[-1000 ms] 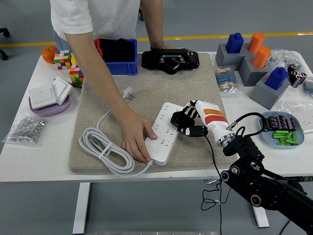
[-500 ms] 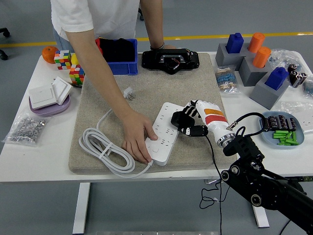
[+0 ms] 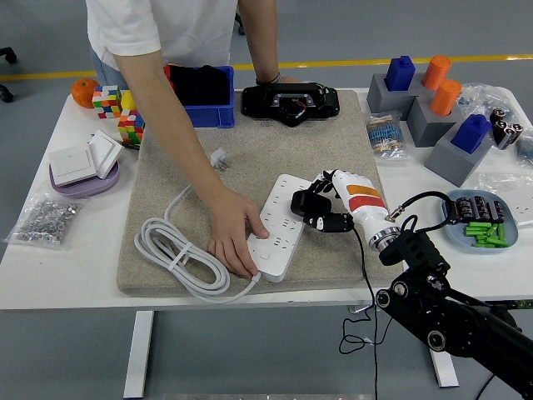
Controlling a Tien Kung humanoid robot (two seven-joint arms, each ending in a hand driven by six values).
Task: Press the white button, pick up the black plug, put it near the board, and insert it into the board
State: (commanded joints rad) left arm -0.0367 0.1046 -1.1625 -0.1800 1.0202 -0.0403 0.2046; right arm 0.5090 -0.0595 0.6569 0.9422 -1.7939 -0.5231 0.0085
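Almost unmoved since the earlier frame, the black plug now sits at the board's right edge, held in the right robot hand, whose fingers are curled around it. Sockets lie just left of the plug; the board's long axis runs diagonally. A person's hand steadies the board's near end on the mat, clear of the approach.

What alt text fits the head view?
The right robot hand holds a black plug over a white power strip that a person's hand steadies on a beige mat.
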